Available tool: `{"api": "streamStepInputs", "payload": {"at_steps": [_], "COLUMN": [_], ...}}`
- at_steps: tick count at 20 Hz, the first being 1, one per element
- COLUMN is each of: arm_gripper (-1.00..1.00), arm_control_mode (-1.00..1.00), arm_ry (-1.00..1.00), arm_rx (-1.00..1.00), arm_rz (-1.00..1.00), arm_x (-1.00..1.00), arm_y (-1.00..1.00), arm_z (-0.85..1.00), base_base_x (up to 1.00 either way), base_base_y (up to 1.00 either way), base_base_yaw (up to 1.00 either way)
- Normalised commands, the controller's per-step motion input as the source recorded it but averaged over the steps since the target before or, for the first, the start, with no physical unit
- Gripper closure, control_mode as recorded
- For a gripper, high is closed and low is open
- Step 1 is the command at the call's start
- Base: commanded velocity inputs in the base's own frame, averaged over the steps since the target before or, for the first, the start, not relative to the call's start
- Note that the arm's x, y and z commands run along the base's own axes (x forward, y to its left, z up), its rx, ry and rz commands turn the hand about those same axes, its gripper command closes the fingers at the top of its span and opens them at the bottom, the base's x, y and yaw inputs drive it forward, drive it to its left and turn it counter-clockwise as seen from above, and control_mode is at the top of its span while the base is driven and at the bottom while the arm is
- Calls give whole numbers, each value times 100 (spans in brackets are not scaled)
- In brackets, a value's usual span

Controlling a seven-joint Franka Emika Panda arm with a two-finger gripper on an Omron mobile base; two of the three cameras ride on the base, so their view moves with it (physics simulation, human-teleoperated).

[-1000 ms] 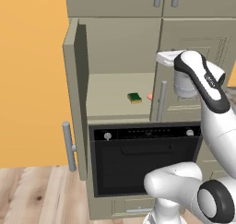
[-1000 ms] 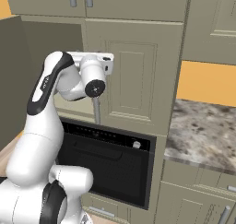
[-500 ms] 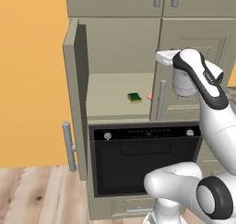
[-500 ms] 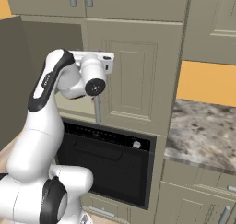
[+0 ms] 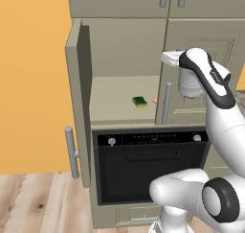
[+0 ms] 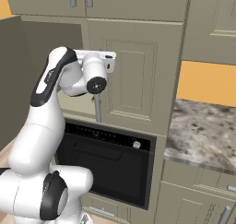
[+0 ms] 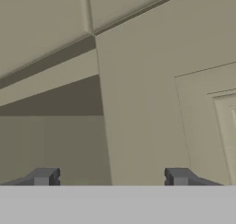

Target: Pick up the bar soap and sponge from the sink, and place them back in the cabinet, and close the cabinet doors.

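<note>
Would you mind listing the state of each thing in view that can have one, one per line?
left cabinet door: swung wide open.
right cabinet door: shut.
sponge: lying flat on the cabinet shelf.
bar soap: on the shelf, mostly hidden behind the right door's edge.
oven door: closed.
gripper: open, empty, facing the right door's left edge.

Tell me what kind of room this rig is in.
Likely a kitchen, simulated: a black built-in oven under an olive-grey cabinet with a sponge on its shelf, plus a speckled stone counter.
</note>
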Motion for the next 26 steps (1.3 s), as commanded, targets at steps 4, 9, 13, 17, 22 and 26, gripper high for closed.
{"api": "streamStepInputs", "payload": {"at_steps": [4,9,13,17,22,26], "arm_gripper": [-100,-100,-100,-100,-100,-100], "arm_control_mode": [-100,-100,-100,-100,-100,-100], "arm_ry": [0,0,0,0,0,0], "arm_rx": [0,0,0,-1,-2,-4], "arm_rz": [0,0,0,0,0,0], "arm_x": [19,14,-2,-19,-24,-28], "arm_y": [0,0,0,0,0,0], "arm_z": [0,0,0,0,0,0], "base_base_x": [0,0,0,0,0,0], "base_base_y": [0,0,0,0,0,0], "base_base_yaw": [0,0,0,0,0,0]}}
